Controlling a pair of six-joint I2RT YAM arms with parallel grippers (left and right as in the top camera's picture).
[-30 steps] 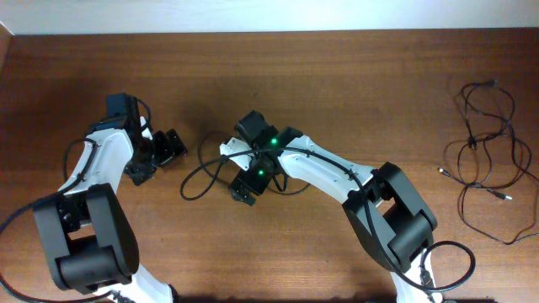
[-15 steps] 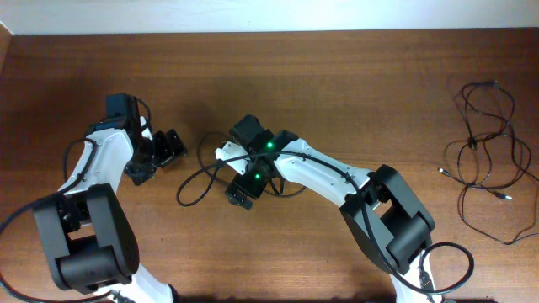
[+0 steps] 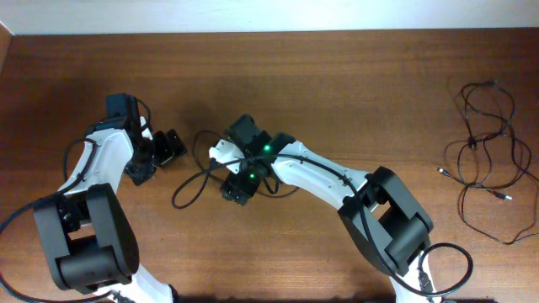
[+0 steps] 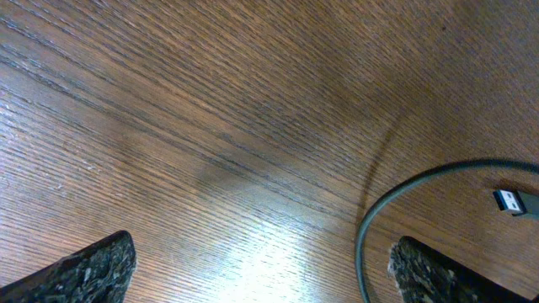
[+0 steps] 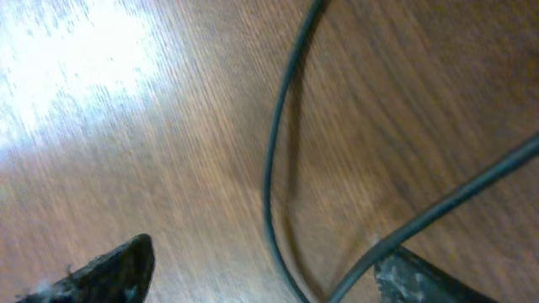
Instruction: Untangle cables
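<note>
One black cable [image 3: 187,183] lies in a loose loop on the wooden table between my two arms. My right gripper [image 3: 237,187] is open and sits low over it. In the right wrist view [image 5: 261,282] one strand [image 5: 274,160] runs between the fingers and a second strand [image 5: 459,200] lies against the right finger. My left gripper [image 3: 165,149] is open and empty, just left of the loop. In the left wrist view [image 4: 261,282] the cable's arc [image 4: 376,217] curves by the right finger, with a silvery USB plug [image 4: 508,200] beyond. A tangle of several cables [image 3: 487,151] lies at the far right.
The table's far edge meets a white wall [image 3: 269,15] at the top. The right arm's links [image 3: 337,181] stretch across the table's middle. A thicker black robot cable [image 3: 446,261] loops at the right arm's base.
My right gripper has moved a little to the left, and the cable loop's left end has slid left with it. The left arm has not moved.
</note>
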